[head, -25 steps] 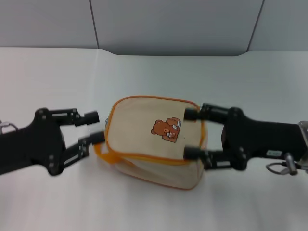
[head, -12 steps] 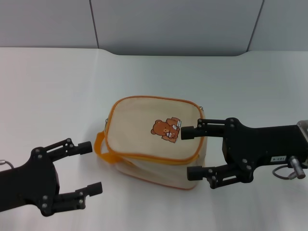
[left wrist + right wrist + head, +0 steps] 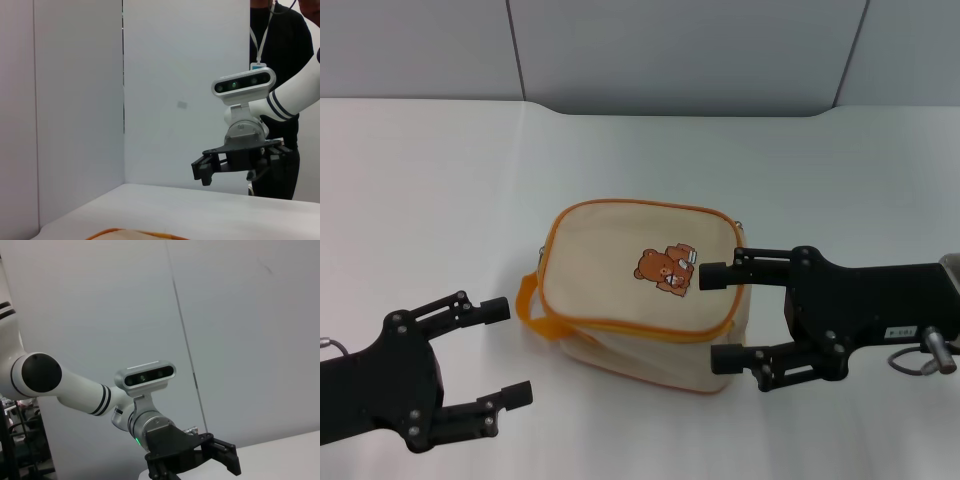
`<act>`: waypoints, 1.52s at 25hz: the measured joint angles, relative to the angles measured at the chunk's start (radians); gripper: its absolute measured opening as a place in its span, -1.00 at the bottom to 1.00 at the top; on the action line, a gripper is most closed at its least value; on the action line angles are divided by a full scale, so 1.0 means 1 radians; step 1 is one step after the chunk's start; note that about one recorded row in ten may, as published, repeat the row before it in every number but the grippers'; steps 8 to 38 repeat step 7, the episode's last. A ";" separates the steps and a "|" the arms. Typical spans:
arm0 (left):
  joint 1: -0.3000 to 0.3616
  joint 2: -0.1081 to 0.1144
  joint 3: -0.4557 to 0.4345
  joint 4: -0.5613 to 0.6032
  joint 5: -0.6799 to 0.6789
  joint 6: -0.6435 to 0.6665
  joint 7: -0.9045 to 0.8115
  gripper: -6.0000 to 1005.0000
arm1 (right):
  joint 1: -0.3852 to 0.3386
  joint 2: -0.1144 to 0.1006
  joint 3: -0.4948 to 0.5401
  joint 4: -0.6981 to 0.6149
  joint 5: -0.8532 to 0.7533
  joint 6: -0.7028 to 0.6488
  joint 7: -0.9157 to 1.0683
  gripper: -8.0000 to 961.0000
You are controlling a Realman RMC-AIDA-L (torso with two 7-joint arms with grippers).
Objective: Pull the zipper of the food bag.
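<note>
The cream-beige food bag (image 3: pixel 620 270) with a brown bear picture (image 3: pixel 665 268) lies in the middle of the white table. Its orange-yellow zipper (image 3: pixel 620 327) runs round the top panel's edge. A small silver piece, perhaps the pull tab (image 3: pixel 741 229), shows at the far right corner. The orange handle strap (image 3: pixel 527 300) hangs at the bag's left. My left gripper (image 3: pixel 510 350) is open and empty, off the bag's near left. My right gripper (image 3: pixel 717 317) is open at the bag's right end, its fingers overlapping that end; I cannot tell whether they touch it.
The white table (image 3: pixel 440 180) reaches back to a grey wall panel (image 3: pixel 670 50). The left wrist view shows my right gripper (image 3: pixel 240 160) and the bag's top edge (image 3: pixel 135 234). The right wrist view shows my left gripper (image 3: pixel 192 457).
Only the left gripper has drawn back from the bag's end. The left one moved away toward the near left and opened wide. The right one slid a little nearer. The bag kept its shape.
</note>
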 joint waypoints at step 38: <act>0.011 0.000 -0.004 -0.001 -0.003 0.005 -0.001 0.64 | -0.018 0.001 0.001 -0.004 0.012 -0.002 -0.009 0.76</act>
